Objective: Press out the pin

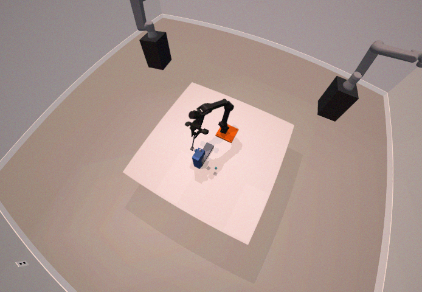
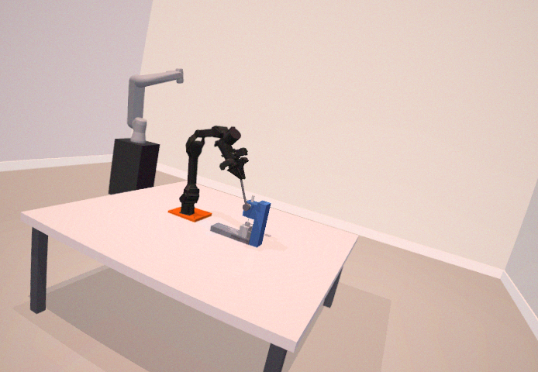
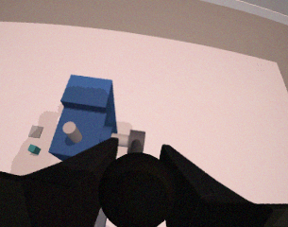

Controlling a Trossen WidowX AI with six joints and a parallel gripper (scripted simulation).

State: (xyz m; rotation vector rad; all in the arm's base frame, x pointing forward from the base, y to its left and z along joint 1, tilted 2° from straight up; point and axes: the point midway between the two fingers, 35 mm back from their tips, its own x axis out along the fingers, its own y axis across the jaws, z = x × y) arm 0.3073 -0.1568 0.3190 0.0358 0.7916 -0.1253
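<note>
Sitting on the press bed (image 2: 219,228) (image 1: 208,148), the block (image 2: 245,230) looks to be below the head of the blue press (image 2: 258,223) (image 1: 198,160) (image 3: 87,111), close to its upright. Above it I can make out a thin punch, and over the head a pale rod (image 2: 253,198) (image 3: 72,131) sticks up. Beside the head, the lever (image 2: 243,191) (image 1: 193,142) rises from its pivot (image 2: 246,206) (image 1: 191,148) (image 3: 136,141), leaning slightly, and my fingers (image 2: 243,177) (image 1: 193,134) are pinching its upper end by the round knob (image 3: 136,189). So I judge the placing done and the lever work in hand, with the lever much nearer up than down. The full press, the return and the release seem to remain, though I can't rule out that the pin is already out. At this range I can't tell whether pin and punch line up, and the cup isn't something I can pick out. From the wrist, the dark knob and fingers cover the lever's shaft and the block. A tiny teal cube (image 1: 215,168) (image 3: 34,149) lies on the surface (image 1: 191,192) (image 2: 146,245) (image 3: 205,95) near the press.
</note>
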